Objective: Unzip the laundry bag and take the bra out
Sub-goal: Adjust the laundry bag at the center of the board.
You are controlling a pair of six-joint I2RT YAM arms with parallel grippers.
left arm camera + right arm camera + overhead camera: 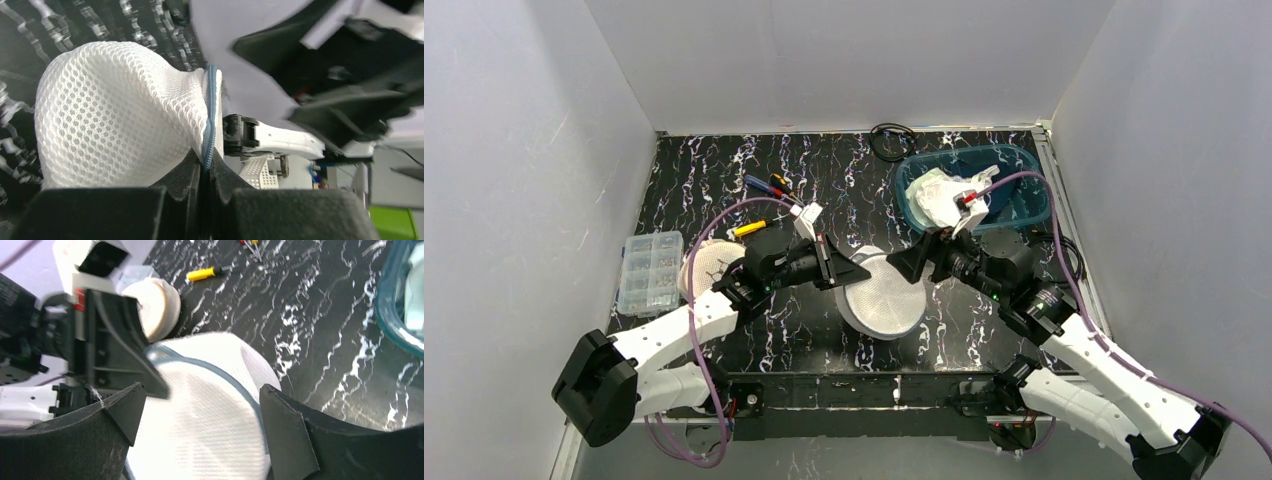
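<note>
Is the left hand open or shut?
Shut: the left hand pinches the blue zipper of the mesh laundry bag.

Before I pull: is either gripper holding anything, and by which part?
Left gripper pinches the mesh laundry bag at its zipper seam; right gripper is open, empty.

Bright, even light; motion blur softens the laundry bag (200, 430) in the right wrist view.

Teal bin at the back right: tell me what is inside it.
In the left half of the teal bin lies white crumpled fabric; the right half looks bare. Whatever is beneath the fabric is covered, and the right arm's wrist hides the near rim.
</note>
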